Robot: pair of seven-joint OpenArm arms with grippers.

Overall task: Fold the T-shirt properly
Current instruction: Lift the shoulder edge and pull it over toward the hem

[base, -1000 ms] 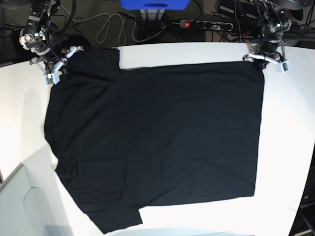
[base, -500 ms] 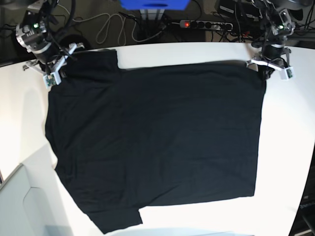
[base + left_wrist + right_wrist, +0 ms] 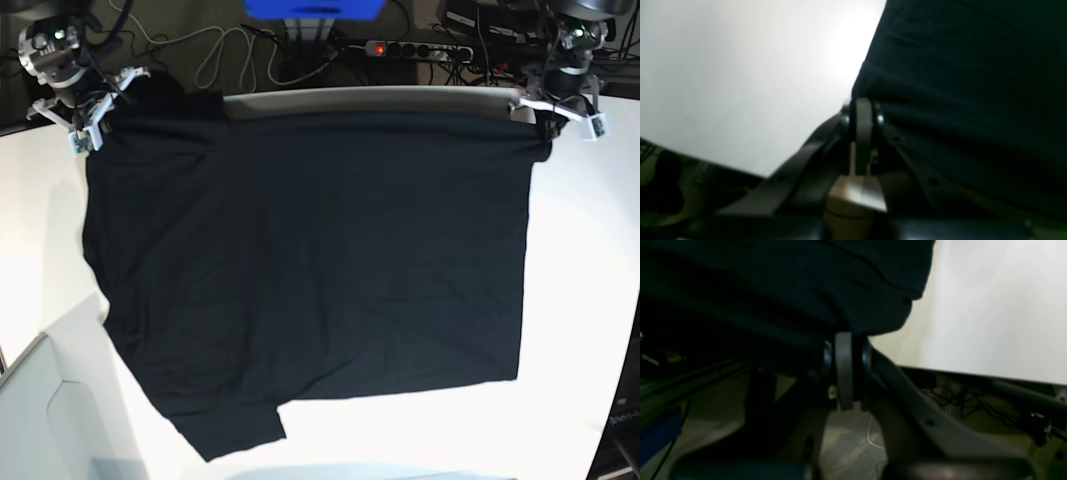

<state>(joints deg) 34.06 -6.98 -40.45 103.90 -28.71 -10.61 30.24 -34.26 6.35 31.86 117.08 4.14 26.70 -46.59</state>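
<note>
You have the black T-shirt (image 3: 310, 270) spread across the white table (image 3: 590, 300), its top corners pinched, as far as the blurred wrist views show, by the left gripper (image 3: 545, 125) at upper right and right gripper (image 3: 95, 125) at upper left.

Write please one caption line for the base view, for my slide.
Both grippers, left and right, pinch far corners of the black T-shirt over the white table.
</note>
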